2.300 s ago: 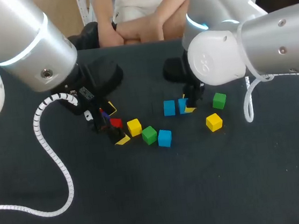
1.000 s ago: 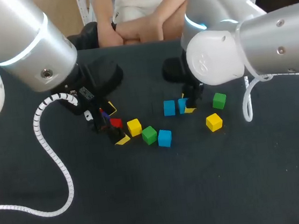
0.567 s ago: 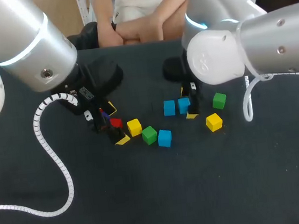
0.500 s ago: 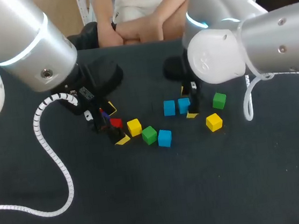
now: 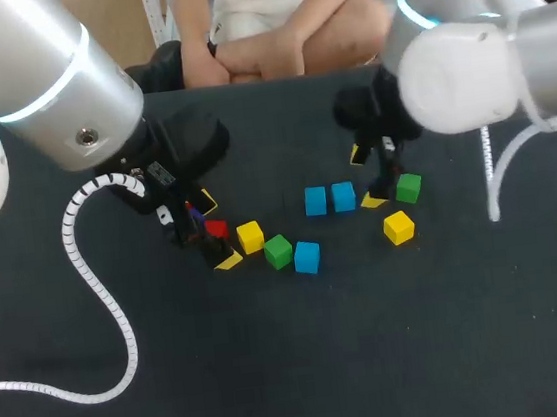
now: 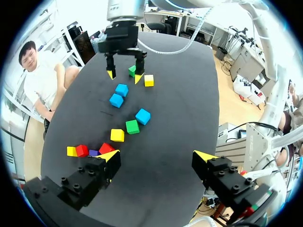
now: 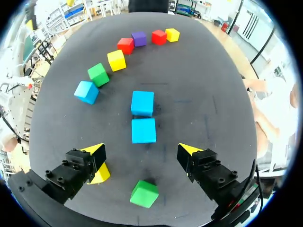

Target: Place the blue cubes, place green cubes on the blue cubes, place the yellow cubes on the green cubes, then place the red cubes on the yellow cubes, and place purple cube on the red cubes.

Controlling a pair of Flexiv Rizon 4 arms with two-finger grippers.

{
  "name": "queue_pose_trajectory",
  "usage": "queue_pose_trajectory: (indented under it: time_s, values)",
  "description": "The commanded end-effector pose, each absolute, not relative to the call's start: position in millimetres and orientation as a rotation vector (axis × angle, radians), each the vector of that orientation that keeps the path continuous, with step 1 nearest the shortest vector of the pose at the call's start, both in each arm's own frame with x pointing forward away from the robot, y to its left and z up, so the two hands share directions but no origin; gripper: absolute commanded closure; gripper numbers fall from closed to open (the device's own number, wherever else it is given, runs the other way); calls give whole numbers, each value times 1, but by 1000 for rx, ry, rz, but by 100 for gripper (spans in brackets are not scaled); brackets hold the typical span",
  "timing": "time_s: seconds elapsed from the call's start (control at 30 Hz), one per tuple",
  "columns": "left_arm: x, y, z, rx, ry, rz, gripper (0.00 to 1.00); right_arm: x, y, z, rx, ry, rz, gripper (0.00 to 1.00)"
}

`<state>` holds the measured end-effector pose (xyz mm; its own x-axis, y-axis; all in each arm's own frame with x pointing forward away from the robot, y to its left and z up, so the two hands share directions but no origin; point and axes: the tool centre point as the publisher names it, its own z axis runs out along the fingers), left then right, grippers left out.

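Two blue cubes (image 5: 315, 201) (image 5: 344, 197) sit side by side mid-table; from the right wrist they are one (image 7: 143, 130) behind the other (image 7: 142, 103). My right gripper (image 5: 366, 178) hangs open just right of them, holding nothing. A green cube (image 5: 408, 188) and a yellow cube (image 5: 398, 227) lie by it. A third blue cube (image 5: 307, 257), a green cube (image 5: 278, 251), a yellow cube (image 5: 251, 237) and a red cube (image 5: 215, 229) curve toward my open left gripper (image 5: 215, 232). The left wrist view shows a purple cube (image 6: 93, 153), another red cube (image 6: 82, 150) and a yellow cube (image 6: 72, 151) beside its finger.
The dark table (image 5: 376, 358) is bare in its whole front half. My left arm's white coiled cable (image 5: 97, 290) trails over the left side. A person sits behind the far edge, hands off the table.
My right gripper opened and let go of the blue cube beside the other blue one, then drew back to the right. The left arm has not moved.
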<state>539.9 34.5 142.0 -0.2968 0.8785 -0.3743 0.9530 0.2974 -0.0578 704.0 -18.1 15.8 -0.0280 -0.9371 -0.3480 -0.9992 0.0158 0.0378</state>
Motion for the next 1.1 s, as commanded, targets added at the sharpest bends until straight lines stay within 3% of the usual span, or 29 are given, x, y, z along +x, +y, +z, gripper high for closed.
queue_pose_trajectory:
  time_s: [0.03, 1.1]
  values:
    - [541, 34, 142, 1673, 2298, -394, 0, 695, -31, 20, -1974, 2017, 444, 0]
    - [541, 34, 142, 1673, 2298, -394, 0, 677, -57, 36, -1886, 1950, 553, 0]
